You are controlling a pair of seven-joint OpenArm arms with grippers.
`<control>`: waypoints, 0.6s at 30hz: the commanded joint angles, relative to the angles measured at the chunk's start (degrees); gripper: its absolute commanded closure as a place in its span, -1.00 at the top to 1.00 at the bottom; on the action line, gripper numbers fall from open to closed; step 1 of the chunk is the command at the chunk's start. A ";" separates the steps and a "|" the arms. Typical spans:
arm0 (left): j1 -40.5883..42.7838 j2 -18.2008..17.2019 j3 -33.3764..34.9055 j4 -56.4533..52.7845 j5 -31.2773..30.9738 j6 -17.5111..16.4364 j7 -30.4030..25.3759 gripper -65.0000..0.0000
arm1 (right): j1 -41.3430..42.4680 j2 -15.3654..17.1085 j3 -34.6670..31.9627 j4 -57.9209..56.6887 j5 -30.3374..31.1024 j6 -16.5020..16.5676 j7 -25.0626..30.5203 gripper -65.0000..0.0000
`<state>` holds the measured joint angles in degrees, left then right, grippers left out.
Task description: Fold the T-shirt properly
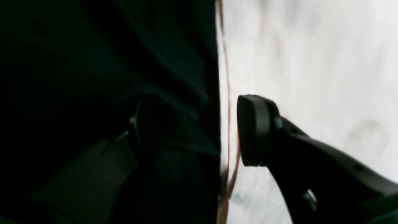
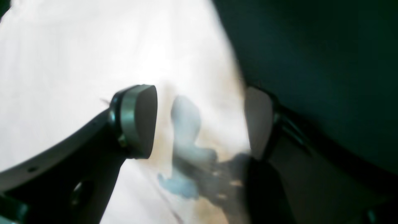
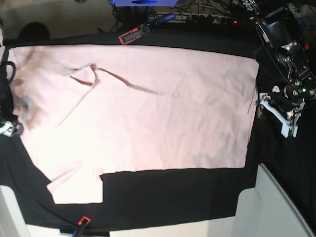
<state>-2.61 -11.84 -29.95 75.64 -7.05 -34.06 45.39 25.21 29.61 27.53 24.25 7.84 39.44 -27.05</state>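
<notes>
Both of my tools stand well open at opposite sides of the T-shirt point(image 3: 163, 118), and neither has a grip on it. With the left tool point(image 1: 196, 133) I straddle the shirt's side edge: one fingertip is over the pale fabric, the other over the black cloth point(image 1: 174, 186), which is ridged between them. Whether those fingertips touch either fabric, I cannot tell. At the other side, my right tool point(image 2: 199, 121) has pale fabric, with a blue-grey patch of print or shadow, showing between its fingers; the shirt's edge runs close by the finger at that view's right.

The shirt lies spread out over the dark-covered surface, its long upper edge nearly straight in the base view. Folds crease it toward the upper left, and a sleeve-like flap point(image 3: 79, 189) sticks out at the lower left. Below the long lower edge I have a broad band of black cloth, reaching down to the pale panels point(image 3: 281, 202) at the bottom. A narrower dark strip runs above the upper edge, where a red-and-black piece point(image 3: 131, 35) sits near the shirt. Another red-tipped piece point(image 3: 84, 220) stands below the flap, apart from it. More dark cloth lies to the view's right, beneath and beyond my left arm point(image 3: 296, 74).
</notes>
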 commanded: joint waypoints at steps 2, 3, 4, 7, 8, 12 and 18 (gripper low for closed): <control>0.19 -0.78 -2.44 2.74 0.32 0.53 -0.42 0.19 | -0.55 1.91 0.47 6.04 1.53 0.56 -3.33 0.28; 1.25 -0.34 -2.97 3.62 0.32 0.53 -0.42 0.19 | -1.52 1.65 0.56 9.11 1.70 0.56 -5.61 0.28; 2.74 0.10 -3.23 5.11 0.32 0.44 -0.42 0.19 | -3.28 1.38 1.09 12.45 2.76 0.56 -8.34 0.27; 7.05 2.12 -2.88 8.98 0.24 0.44 -0.42 0.19 | -9.52 -1.25 8.12 21.51 7.50 0.56 -14.84 0.27; 8.37 3.00 -2.97 9.95 0.24 0.44 -0.42 0.19 | -11.89 -2.22 10.32 24.67 8.03 0.56 -16.34 0.27; 12.41 5.64 -3.32 13.99 0.24 0.44 0.90 0.20 | -18.14 -6.88 15.68 35.57 7.77 0.56 -20.38 0.27; 14.79 6.78 -3.41 17.59 0.15 0.44 4.15 0.20 | -23.41 -11.89 22.10 48.06 7.77 0.56 -25.39 0.27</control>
<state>12.32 -4.58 -33.23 92.14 -6.42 -33.85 49.98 1.58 16.16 49.19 71.37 15.42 39.99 -53.01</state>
